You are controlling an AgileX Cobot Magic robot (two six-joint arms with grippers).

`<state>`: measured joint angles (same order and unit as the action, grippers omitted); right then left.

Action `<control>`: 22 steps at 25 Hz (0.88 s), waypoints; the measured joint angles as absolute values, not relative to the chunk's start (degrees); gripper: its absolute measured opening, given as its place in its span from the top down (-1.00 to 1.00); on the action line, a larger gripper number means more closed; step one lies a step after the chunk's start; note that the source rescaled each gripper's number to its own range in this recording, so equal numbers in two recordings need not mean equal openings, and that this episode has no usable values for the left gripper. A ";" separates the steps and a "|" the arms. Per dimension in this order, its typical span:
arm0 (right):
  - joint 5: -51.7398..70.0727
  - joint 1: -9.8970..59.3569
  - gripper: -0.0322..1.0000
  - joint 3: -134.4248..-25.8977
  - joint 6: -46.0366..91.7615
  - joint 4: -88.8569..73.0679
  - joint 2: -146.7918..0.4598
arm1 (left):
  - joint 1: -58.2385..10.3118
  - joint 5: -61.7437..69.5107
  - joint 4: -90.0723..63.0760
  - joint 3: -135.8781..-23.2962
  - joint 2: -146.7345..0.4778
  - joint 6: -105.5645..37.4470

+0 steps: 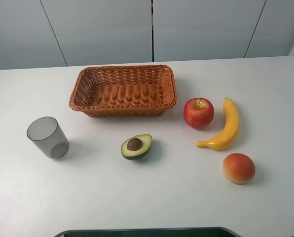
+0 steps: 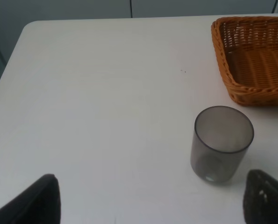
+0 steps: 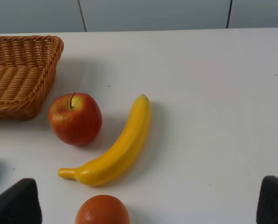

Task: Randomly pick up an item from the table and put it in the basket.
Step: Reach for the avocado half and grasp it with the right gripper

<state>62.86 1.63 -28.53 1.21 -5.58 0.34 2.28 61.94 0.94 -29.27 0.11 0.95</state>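
Note:
The halved avocado (image 1: 136, 146) lies flesh up with its brown pit showing on the white table (image 1: 137, 202), in front of the empty wicker basket (image 1: 77, 95). The basket also shows in the left wrist view (image 2: 221, 56) and in the right wrist view (image 3: 49, 65). The avocado is out of both wrist views. My left gripper (image 2: 150, 200) is open and empty, its fingertips (image 2: 36, 200) spread wide near the grey cup. My right gripper (image 3: 143, 203) is open and empty, near the peach and banana. Neither arm shows in the exterior high view.
A grey translucent cup (image 1: 48, 137) stands left of the avocado. A red apple (image 1: 199, 112), a yellow banana (image 1: 224, 126) and an orange-red peach (image 1: 238, 168) lie to the right of the basket and avocado.

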 joint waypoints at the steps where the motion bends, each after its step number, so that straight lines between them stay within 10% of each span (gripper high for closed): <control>1: 62.86 1.63 -1.00 -28.53 1.21 -5.58 0.34 | 2.28 61.94 0.94 -29.27 0.11 0.95; 22: 62.86 1.63 -1.00 -28.53 1.21 -5.58 0.34 | 2.28 61.94 0.94 -29.27 0.11 0.95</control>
